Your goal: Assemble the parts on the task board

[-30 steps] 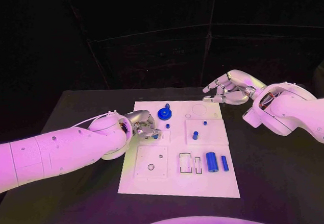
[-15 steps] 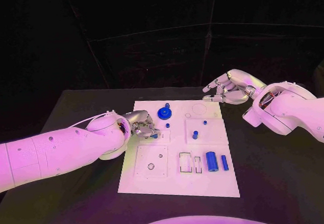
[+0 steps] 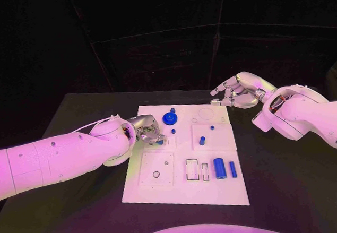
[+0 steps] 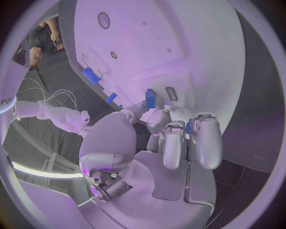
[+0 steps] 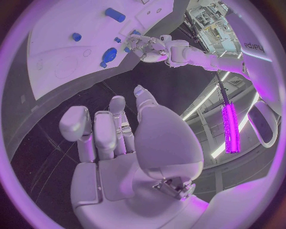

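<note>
Silver fingers of the left hand (image 3: 147,131) are pinching a small blue part (image 4: 150,99) over the white rectangular task board's (image 3: 185,192) left edge, while the right hand (image 3: 236,92) is hovering loosely curled and empty beyond its far corner.

One word to call, in the right wrist view: dark lettering (image 5: 253,46) on the white shell (image 5: 262,28) at the circle's rim, running sideways, and it reads "harpa". Its first letter is cut off by the edge, so this is probably a brand name. In the left wrist view there is a short dark mark (image 4: 6,101) on a pale band at the rim, perhaps letters, but too bent and small to read. On the task board (image 3: 219,190), no outline can be made out as a letter or number.
</note>
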